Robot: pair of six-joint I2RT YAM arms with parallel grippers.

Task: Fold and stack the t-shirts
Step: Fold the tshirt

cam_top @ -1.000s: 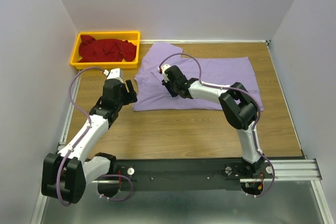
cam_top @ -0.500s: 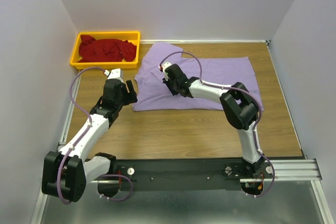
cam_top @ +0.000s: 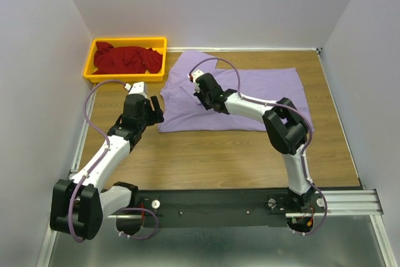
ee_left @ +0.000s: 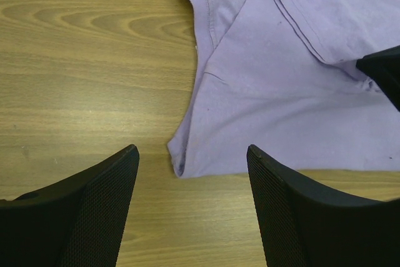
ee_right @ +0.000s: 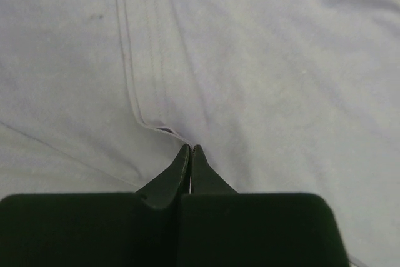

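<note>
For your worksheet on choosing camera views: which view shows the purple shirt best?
The top view: almost the whole purple shirt shows, spread out. The left wrist view shows only one sleeve and a corner; the right wrist view only a seam close up.

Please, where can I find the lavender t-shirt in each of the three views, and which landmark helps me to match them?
Top external: the lavender t-shirt lies spread across the middle of the table.
Left wrist: upper right part.
Right wrist: it fills the picture.
Shared landmark: the right gripper, shut at a folded hem.
</note>
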